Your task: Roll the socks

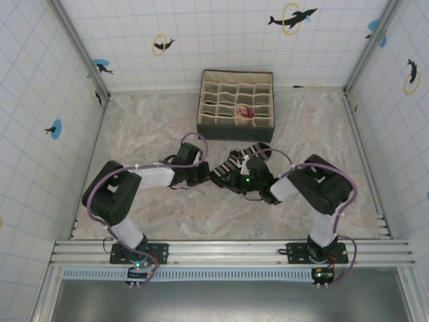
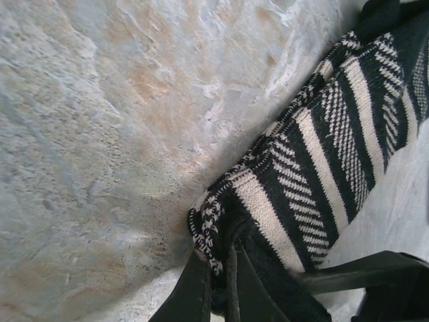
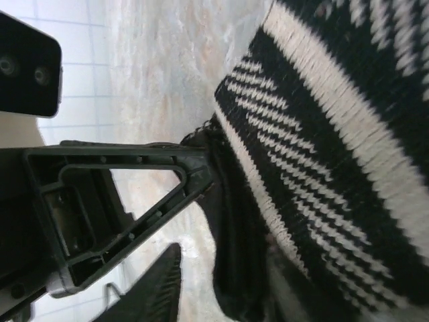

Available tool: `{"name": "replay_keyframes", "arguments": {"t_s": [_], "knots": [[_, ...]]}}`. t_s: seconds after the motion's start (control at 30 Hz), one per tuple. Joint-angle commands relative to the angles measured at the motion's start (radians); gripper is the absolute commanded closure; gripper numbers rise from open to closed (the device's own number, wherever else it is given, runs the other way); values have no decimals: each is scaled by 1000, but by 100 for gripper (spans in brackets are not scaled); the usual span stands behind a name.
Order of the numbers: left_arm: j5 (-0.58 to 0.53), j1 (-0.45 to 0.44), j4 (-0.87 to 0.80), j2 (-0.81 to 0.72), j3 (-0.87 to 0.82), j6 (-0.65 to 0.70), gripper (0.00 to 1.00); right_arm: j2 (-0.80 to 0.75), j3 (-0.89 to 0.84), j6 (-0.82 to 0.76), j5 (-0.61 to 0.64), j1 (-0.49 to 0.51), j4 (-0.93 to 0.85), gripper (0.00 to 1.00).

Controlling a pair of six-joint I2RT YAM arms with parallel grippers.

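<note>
Two sets of fingers meet at the middle of the tabletop, and the striped sock lies between them, just in front of the organiser box. One compartment of the box holds a small reddish bundle, too small to name with certainty. From the left wrist, the left fingers are drawn nearly together on one end of the sock, pinching a folded edge of the knit while the rest runs flat across the marbled surface. From the right wrist, the right fingers press against a dark hem of the sock. A gap of tabletop shows between them, and I cannot tell whether they grip the fabric or merely touch it. The sock looks light, soft and limp, a loose knit that will sag, stretch and crumple rather than hold any shape. It should not slip much on the stone-patterned surface, though a single layer could slide out of a shallow pinch. The best hold is probably at the hem or a doubled edge, taking both layers deep between the pads, with the far end pinned down so that the roll can tighten without dragging the whole sock along.
</note>
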Motion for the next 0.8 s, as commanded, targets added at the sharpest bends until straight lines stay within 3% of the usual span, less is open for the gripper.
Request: {"name": "replay_keyframes", "arguments": {"t_s": [0.0, 0.3, 0.53, 0.77], "knots": [[-17, -2, -165, -1, 57, 24, 100, -103, 67, -231, 141, 30, -320, 53], [8, -1, -364, 8, 173, 49, 100, -265, 131, -611, 594, 209, -620, 28], [52, 0, -444, 30, 200, 80, 100, -238, 162, -882, 959, 414, -630, 26], [71, 0, -471, 35, 237, 88, 100, -74, 268, -1114, 1127, 518, -607, 27]]}}
